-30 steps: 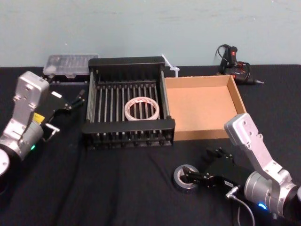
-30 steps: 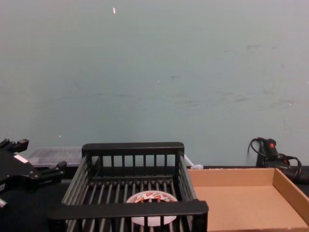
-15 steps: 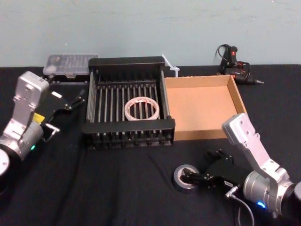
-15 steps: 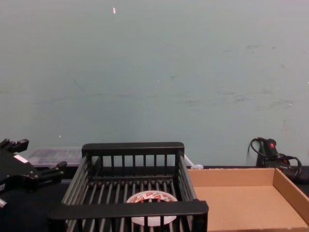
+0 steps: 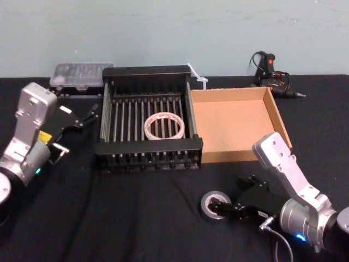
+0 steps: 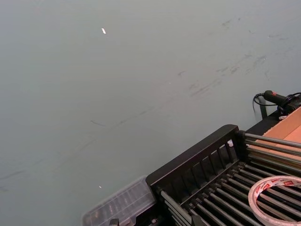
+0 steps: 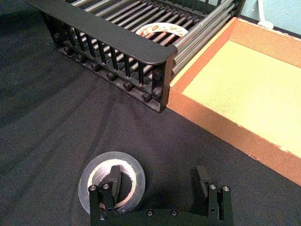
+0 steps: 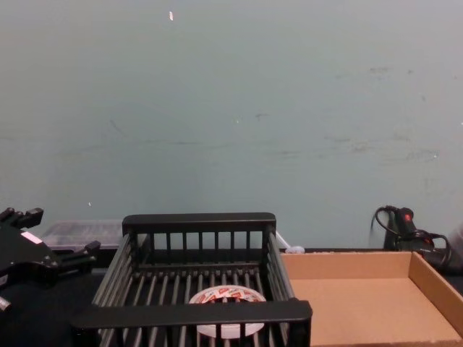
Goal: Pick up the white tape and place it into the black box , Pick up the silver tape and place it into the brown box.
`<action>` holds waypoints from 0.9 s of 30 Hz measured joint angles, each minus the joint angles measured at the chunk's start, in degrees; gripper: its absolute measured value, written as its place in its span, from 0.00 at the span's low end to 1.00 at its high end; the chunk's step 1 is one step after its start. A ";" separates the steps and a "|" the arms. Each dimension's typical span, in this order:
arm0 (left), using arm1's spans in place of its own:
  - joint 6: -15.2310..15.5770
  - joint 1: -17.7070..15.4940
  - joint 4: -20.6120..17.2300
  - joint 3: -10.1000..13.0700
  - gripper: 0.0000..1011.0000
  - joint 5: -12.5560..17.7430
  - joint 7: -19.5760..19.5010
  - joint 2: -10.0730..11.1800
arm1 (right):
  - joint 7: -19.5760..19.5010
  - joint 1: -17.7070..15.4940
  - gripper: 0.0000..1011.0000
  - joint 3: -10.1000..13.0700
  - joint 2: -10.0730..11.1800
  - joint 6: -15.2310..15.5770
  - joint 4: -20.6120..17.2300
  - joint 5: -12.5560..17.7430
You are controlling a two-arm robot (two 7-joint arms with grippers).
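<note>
The right tool [image 7: 160, 188] is wide open, one finger inside the silver tape [image 7: 112, 186] in front of the brown box [image 7: 263, 89]. The white tape [image 5: 164, 125] lies in the black box [image 5: 150, 146]. The left tool [image 5: 87, 116], beside the black box, is open.

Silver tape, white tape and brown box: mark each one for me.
silver tape [image 7: 94, 172]: right wrist view, on its grey outer band.
white tape [image 5: 163, 125]: head view, on its printed ring.
brown box [image 5: 232, 123]: head view, on its bare cardboard floor.

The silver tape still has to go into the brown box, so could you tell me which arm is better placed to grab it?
The right. Its gripper is open at the silver tape, one finger inside the core. The left gripper sits beyond the black crate.
</note>
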 joint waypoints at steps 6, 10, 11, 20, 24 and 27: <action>0.00 0.00 0.00 0.00 0.99 0.00 0.00 0.00 | -0.06 -0.08 0.99 0.00 0.02 -0.03 -0.05 0.00; 0.00 0.00 0.00 0.00 0.99 0.00 0.00 0.00 | -0.11 -0.10 0.90 0.00 0.03 -0.05 -0.07 0.01; 0.00 0.00 0.00 0.00 0.99 0.00 0.00 0.00 | -0.12 -0.11 0.90 0.01 0.04 -0.05 -0.07 0.01; 0.00 0.00 0.00 0.00 0.99 0.00 0.00 0.00 | -0.18 -0.16 0.62 0.01 0.08 -0.09 -0.12 0.04; 0.00 0.00 0.00 0.00 0.99 0.00 0.00 0.00 | -0.21 -0.18 0.50 0.00 0.09 -0.11 -0.14 0.04; 0.00 0.00 0.00 0.00 0.99 0.00 0.00 0.00 | -0.23 -0.19 0.38 0.01 0.09 -0.11 -0.13 0.04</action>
